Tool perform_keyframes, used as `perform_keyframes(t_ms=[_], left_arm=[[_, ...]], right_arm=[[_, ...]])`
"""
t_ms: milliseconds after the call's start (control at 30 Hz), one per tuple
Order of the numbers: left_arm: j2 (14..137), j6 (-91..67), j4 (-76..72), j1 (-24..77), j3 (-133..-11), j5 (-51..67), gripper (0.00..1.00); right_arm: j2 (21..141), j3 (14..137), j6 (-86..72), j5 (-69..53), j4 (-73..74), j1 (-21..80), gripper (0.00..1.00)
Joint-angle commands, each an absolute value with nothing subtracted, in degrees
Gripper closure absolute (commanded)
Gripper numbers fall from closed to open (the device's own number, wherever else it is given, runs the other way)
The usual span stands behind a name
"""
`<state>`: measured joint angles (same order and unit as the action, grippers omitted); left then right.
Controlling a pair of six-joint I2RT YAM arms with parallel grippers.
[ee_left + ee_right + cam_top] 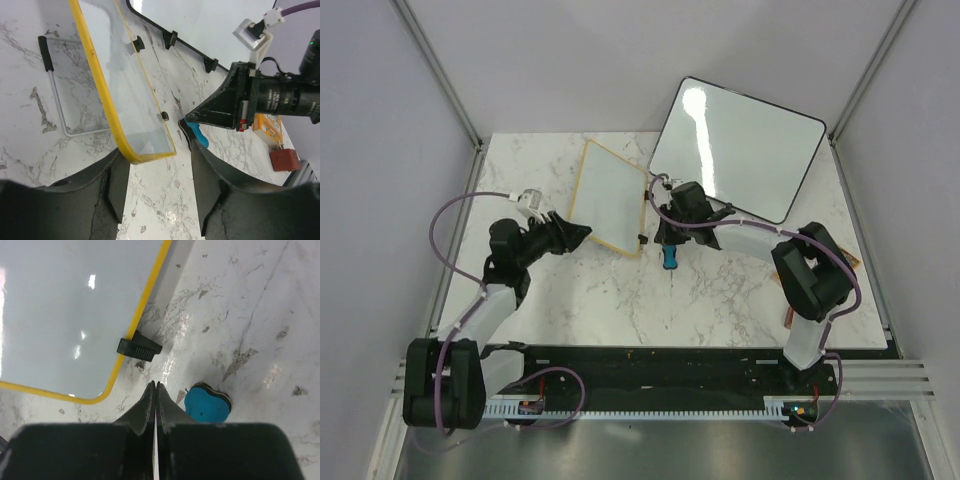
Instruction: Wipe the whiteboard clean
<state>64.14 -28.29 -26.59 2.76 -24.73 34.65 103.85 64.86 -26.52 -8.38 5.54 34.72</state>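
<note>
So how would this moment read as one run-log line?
whiteboard: no writing visible | left claw: open at its corner | right claw: shut, empty, beside blue eraser

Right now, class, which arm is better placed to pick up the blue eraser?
Right, probably: the right gripper, shut, sits beside the blue eraser; the left gripper, open, is at the whiteboard corner, farther off.

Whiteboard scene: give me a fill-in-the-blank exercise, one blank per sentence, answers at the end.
The frame of the whiteboard is coloured ____. Open or shut, the right fingers are ____. The eraser lying beside them is coloured ____. Open or shut, the left fingers are ____.
Missing words: yellow; shut; blue; open.
</note>
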Motion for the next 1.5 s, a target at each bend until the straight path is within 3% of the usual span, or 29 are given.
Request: perform_keyframes(t_ms=[0, 267, 467, 733, 1000, 1467], left_arm=[[56.62, -27.95, -21.28, 2.99, -23.91, 27.97, 0.39], [41.41, -28.92, -9.6, 2.99, -21.97, 16.54, 0.33], [32.88, -27.6, -4.13, 2.99, -23.82, 14.24, 0.29], [34.98, -27.25, -3.69, 2.99, -25.05, 15.65, 0.28], [34.01, -27.16, -3.25, 2.99, -25.49, 16.26, 0.28], [34.27, -27.07, -2.9, 2.99, -25.75, 16.52, 0.28]], right_arm=[[109.24, 68.9, -26.81, -10.37, 2.72, 35.51, 1.0], [114.08, 69.08, -28.21, -9.14, 1.23, 37.53, 1.0], [117.24, 72.77, -28.13, -9.31, 0.97, 37.79, 1.0], [121.37, 79.36, -26.9, -10.99, 5.27, 38.76, 1.0], [119.0, 76.64, -25.58, -2.21, 12.3, 38.06, 1.0], [122.87, 80.24, -25.57, -0.53, 18.63, 34.28, 1.0]])
